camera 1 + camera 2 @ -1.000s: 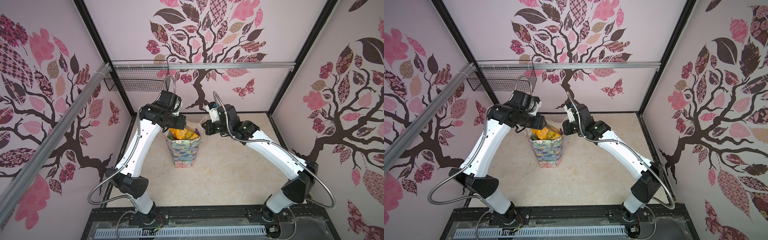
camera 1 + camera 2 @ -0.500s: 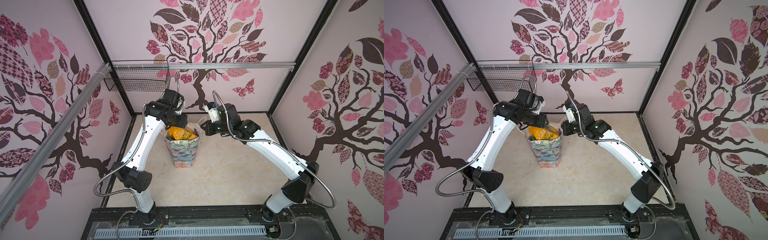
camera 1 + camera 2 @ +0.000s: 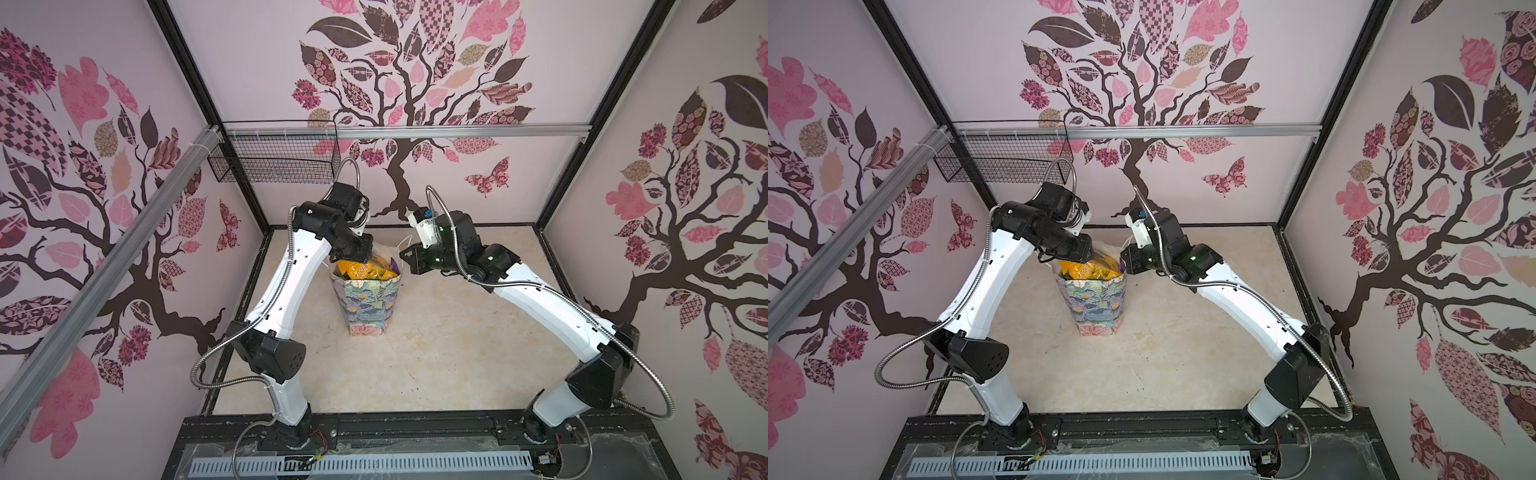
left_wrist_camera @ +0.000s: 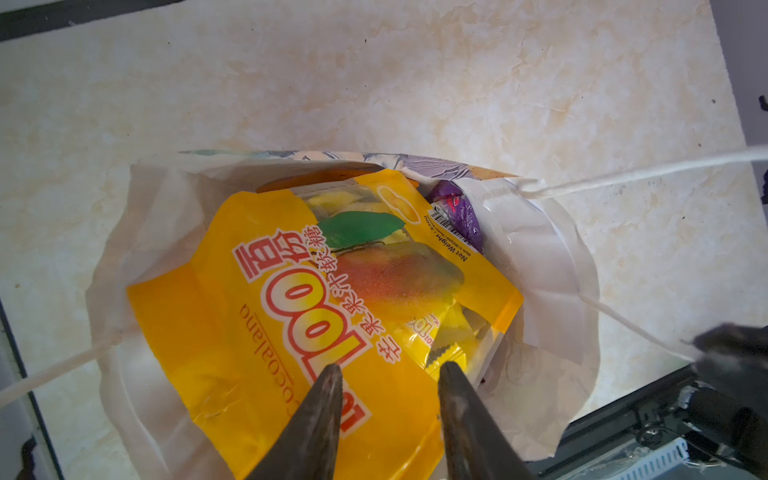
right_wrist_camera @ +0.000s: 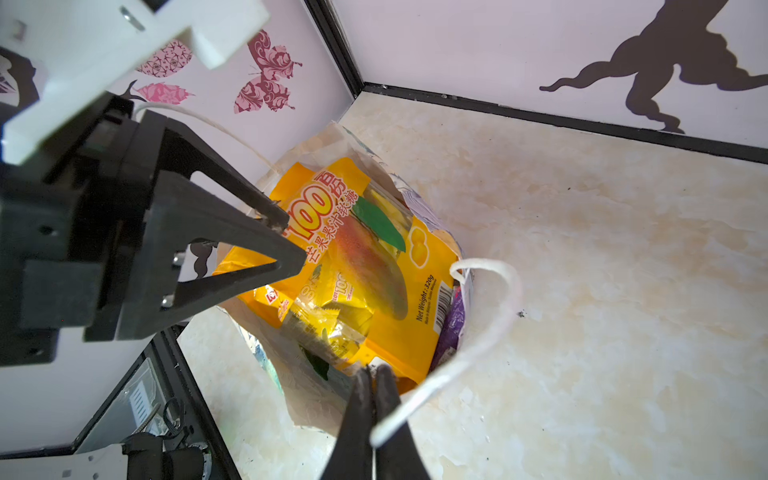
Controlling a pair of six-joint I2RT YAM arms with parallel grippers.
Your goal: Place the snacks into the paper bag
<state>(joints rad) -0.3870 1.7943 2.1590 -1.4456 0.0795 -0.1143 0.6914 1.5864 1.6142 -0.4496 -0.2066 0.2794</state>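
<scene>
Since a second earlier, the left arm (image 3: 291, 286) had swung its elbow slightly in toward the paper bag (image 3: 368, 309), while the bag and the right arm (image 3: 552, 307) had kept their places. In both top views the bag stood upright on the table (image 3: 449, 357), just toward 10 o'clock of its middle, with snacks (image 3: 365, 270) filling its mouth. The left gripper (image 4: 390, 368), hidden under its own wrist from above, hovered at the bag's 10 o'clock rim. Its jaws were partly apart over a large yellow packet (image 4: 286, 332) and gripped nothing; whether the fingertips touched the packet was unclear. The right gripper (image 5: 375, 370), at the 2 o'clock rim, was pinched closed on a white cord handle (image 5: 496, 324). A purple packet (image 4: 459, 216) peeked out beside the yellow one; the other packets were buried and hard to tell apart.
</scene>
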